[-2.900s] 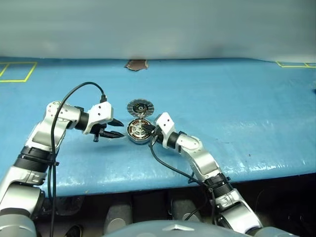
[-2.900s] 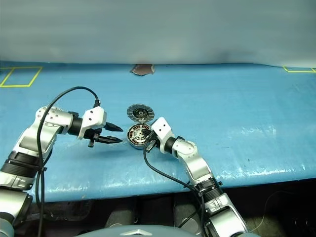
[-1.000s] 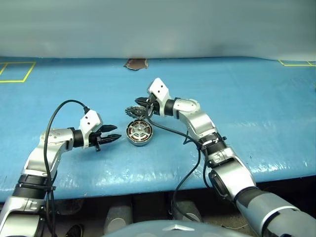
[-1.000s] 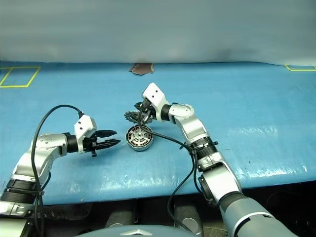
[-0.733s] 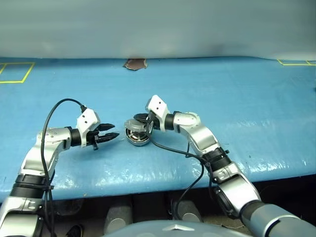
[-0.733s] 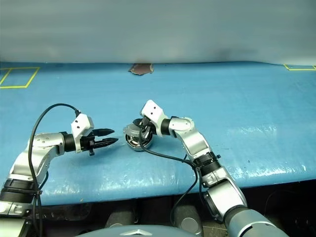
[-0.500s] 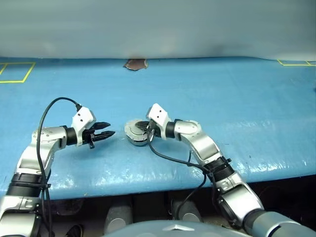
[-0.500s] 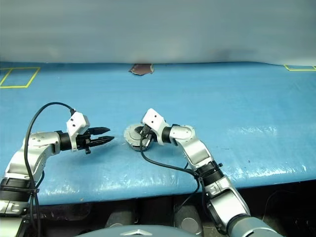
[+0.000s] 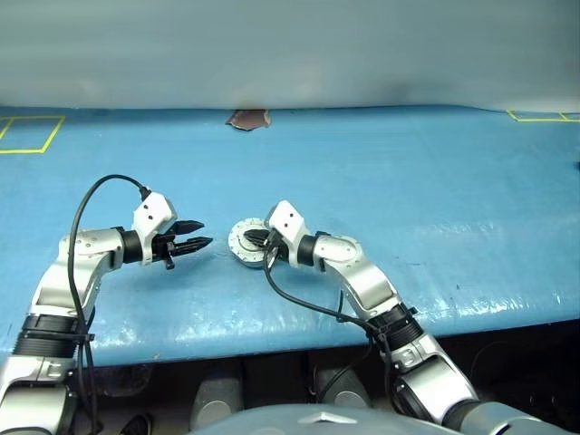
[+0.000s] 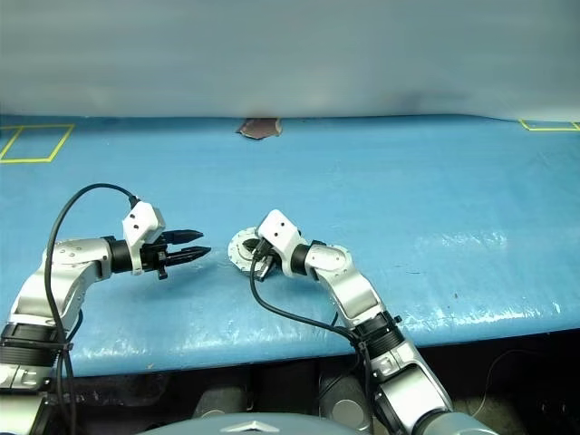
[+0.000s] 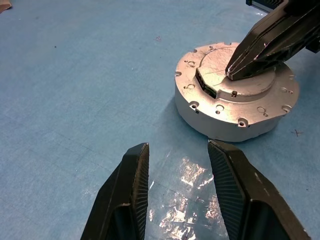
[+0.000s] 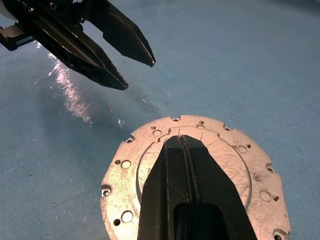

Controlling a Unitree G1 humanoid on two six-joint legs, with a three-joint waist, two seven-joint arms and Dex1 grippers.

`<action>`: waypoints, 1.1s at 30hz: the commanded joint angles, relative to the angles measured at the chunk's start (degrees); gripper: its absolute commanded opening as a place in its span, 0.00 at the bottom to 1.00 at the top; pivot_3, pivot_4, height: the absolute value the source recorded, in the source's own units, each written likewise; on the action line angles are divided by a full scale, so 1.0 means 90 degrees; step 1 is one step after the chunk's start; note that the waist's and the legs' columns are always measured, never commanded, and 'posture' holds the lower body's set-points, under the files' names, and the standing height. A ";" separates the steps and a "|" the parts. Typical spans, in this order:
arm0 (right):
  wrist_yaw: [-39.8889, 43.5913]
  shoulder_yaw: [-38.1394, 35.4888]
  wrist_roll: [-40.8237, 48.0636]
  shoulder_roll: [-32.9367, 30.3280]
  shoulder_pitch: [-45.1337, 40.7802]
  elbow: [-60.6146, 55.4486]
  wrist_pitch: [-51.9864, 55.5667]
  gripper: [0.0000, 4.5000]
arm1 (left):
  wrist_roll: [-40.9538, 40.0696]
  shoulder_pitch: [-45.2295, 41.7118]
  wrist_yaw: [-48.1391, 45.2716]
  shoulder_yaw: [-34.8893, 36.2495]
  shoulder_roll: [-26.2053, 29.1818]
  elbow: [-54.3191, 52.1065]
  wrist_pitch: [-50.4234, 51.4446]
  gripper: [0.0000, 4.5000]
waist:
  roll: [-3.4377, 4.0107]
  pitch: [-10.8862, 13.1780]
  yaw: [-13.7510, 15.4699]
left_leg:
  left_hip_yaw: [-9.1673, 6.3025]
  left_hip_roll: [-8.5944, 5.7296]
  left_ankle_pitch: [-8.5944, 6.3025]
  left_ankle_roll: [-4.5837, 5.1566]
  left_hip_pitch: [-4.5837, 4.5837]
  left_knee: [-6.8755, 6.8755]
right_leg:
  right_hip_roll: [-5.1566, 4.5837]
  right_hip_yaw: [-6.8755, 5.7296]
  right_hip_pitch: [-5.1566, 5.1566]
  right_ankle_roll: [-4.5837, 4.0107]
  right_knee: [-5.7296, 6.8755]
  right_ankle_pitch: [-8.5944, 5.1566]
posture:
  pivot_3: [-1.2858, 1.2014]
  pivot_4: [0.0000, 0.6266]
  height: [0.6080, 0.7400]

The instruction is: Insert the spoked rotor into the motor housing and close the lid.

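One counter: the big blue counter (image 9: 435, 199) carries everything.
Lid: the round silver metal lid (image 11: 235, 92), pale face up, sits shut on the motor housing, near the counter's front edge, between the two grippers.
Right gripper: the black right gripper (image 12: 181, 145) has its fingers pressed together, tips resting on top of the lid.
Left gripper: the black left gripper (image 11: 177, 155) is partly open, holds nothing, and hangs just beside the lid.

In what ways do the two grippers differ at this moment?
The left gripper is open, while the right gripper is shut. The left one hangs over the bare blue table beside the lid; the right one rests its tips on the lid's silver top. Both have black fingers.
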 commanded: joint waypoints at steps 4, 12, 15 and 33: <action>-0.0114 -0.0265 0.0311 0.0004 0.0249 -0.0398 0.0320 0.13 | -0.0006 -0.0220 -0.0013 0.0010 -0.0089 -0.0005 -0.0152 0.46 | 0.0000 0.0000 0.0008 | 0.0000 -0.0001 0.0000 0.0000 -0.0005 0.0000 | -0.0001 0.0000 -0.0002 0.0000 -0.0002 0.0000 | 0.52 0.24 1.00; -0.0188 -0.0197 0.0356 0.0049 0.0321 -0.0396 0.0360 0.71 | 0.0034 -0.0286 0.0001 -0.0058 -0.0121 0.0066 -0.0214 0.46 | 0.0000 0.0001 0.0000 | -0.0001 0.0000 0.0000 0.0000 -0.0006 -0.0001 | 0.0001 0.0000 -0.0005 0.0000 -0.0003 0.0000 | 0.52 0.24 1.00; -0.0182 -0.0119 0.0333 0.0079 0.0354 -0.0379 0.0357 0.71 | 0.0043 -0.0275 0.0018 -0.0048 -0.0118 0.0073 -0.0230 0.46 | 0.0000 0.0001 -0.0001 | 0.0000 0.0000 0.0000 0.0000 -0.0007 -0.0001 | 0.0000 0.0000 -0.0006 0.0000 -0.0004 0.0000 | 0.52 0.24 1.00; -0.0187 0.0214 0.0056 -0.0006 0.0426 -0.0059 0.0247 0.83 | 0.0045 -0.0131 0.0223 0.0037 -0.0098 0.0049 -0.0234 0.46 | 0.0000 0.0000 -0.0008 | -0.0001 0.0001 -0.0001 -0.0001 -0.0006 -0.0010 | 0.0001 -0.0001 -0.0007 -0.0006 -0.0005 -0.0004 | 0.52 0.24 1.00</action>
